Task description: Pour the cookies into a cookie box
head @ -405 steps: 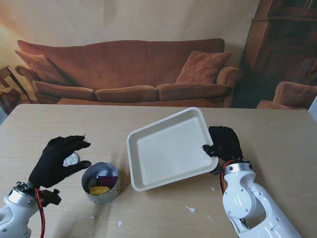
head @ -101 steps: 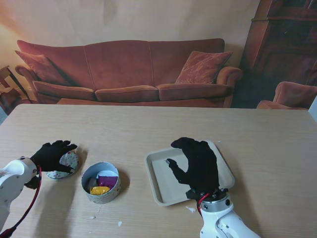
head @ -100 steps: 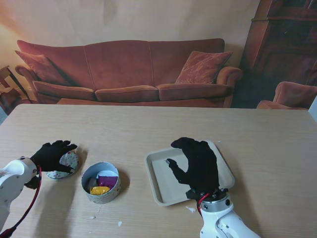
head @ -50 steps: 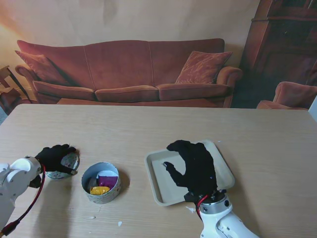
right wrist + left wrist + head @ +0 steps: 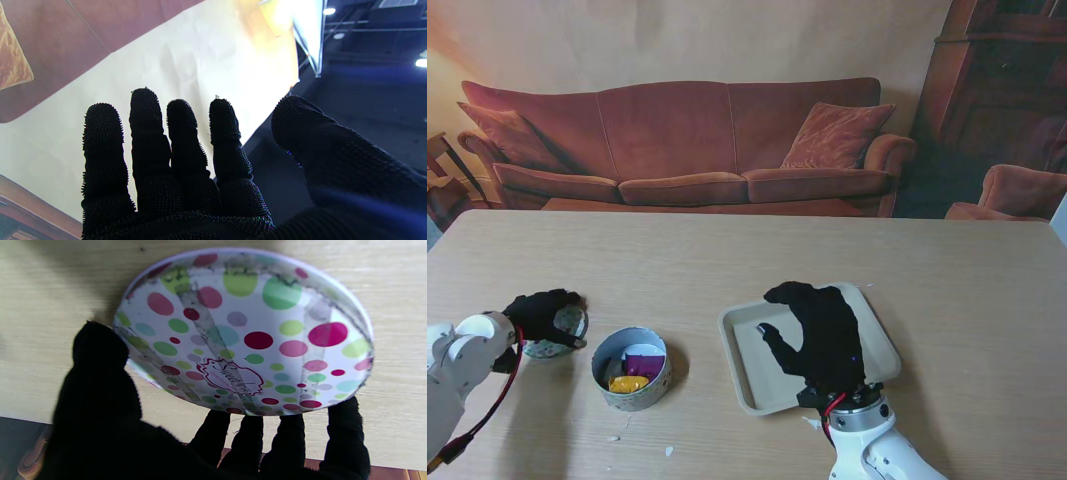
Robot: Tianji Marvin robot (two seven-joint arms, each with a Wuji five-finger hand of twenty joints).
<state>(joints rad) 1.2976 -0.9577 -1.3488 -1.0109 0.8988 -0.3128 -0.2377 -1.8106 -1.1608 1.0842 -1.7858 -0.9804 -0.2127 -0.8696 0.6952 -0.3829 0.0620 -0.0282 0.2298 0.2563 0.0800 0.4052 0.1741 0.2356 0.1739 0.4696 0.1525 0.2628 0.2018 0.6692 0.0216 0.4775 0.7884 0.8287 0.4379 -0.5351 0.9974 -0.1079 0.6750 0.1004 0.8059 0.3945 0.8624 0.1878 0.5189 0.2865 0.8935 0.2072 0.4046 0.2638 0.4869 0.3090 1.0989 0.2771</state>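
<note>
The round cookie box (image 5: 632, 398) stands open on the table, with a yellow (image 5: 628, 383) and a purple (image 5: 643, 363) wrapped cookie inside. To its left, my left hand (image 5: 539, 312) is closing on the box's polka-dot lid (image 5: 555, 345), low at the table. In the left wrist view the lid (image 5: 247, 336) is tilted, with the thumb (image 5: 100, 350) on one edge and the fingers on the opposite edge. The beige tray (image 5: 749, 365) lies flat to the right of the box. Above it my right hand (image 5: 819, 335) is open, fingers straight and holding nothing (image 5: 186, 173).
A few white crumbs (image 5: 811, 422) lie on the table near me, some (image 5: 670, 451) in front of the box. A red cable (image 5: 487, 410) runs along my left arm. A sofa (image 5: 687, 140) stands beyond the table's far edge.
Four seconds ago my right hand held the tray tilted up; it now lies flat and the hand is off it. My left hand has come down to the lid on the table.
</note>
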